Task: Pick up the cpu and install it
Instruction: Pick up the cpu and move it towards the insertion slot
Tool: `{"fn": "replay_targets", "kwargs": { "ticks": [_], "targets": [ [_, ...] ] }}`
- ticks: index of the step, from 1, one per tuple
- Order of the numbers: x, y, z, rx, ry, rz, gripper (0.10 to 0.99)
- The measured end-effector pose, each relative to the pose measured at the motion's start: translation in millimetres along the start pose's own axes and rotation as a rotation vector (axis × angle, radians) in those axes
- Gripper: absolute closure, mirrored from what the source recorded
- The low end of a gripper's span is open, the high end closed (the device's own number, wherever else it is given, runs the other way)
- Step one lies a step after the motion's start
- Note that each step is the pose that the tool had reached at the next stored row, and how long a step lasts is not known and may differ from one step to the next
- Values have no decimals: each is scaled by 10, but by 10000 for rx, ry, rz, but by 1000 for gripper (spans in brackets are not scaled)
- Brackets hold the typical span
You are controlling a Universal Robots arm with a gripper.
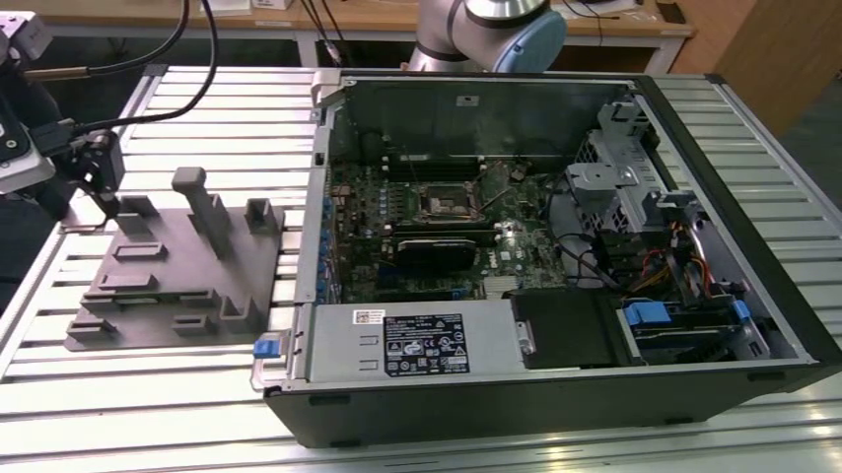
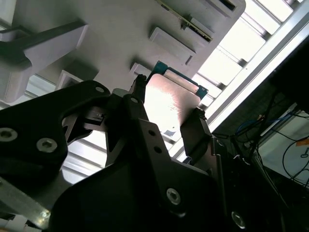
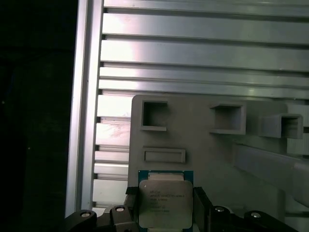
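Observation:
The cpu (image 3: 165,203), a small square chip with a silvery top and a green rim, sits between my two dark fingers (image 3: 201,207). My gripper (image 3: 165,207) is shut on its edges. In the second wrist view the cpu (image 2: 170,104) shines brightly between the fingers (image 2: 193,135) of the gripper (image 2: 168,100), close over the grey fixture (image 2: 120,34). In the exterior view my gripper (image 1: 95,179) hangs over the far corner of the grey fixture (image 1: 172,271) at that view's left. The dark square socket (image 1: 445,204) lies on the motherboard inside the open computer case (image 1: 553,394).
The fixture carries several upright posts (image 1: 197,202) and shallow pockets (image 3: 154,116). It rests on a slatted aluminium table (image 1: 158,394). A silver power supply (image 1: 414,340) with a white label, drive cages and cables (image 1: 671,266) crowd the case. The arm's base (image 1: 487,34) stands behind the case.

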State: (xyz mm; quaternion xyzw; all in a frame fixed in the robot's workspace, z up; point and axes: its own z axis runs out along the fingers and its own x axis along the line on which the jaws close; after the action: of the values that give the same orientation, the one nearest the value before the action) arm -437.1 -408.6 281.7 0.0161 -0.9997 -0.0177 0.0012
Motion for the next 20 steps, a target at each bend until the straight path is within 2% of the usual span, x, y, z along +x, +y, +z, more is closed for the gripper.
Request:
{"fn": "replay_targets", "kwargs": {
  "ticks": [20],
  "targets": [
    [0, 3, -93, 0, 0, 0, 545]
  ]
}}
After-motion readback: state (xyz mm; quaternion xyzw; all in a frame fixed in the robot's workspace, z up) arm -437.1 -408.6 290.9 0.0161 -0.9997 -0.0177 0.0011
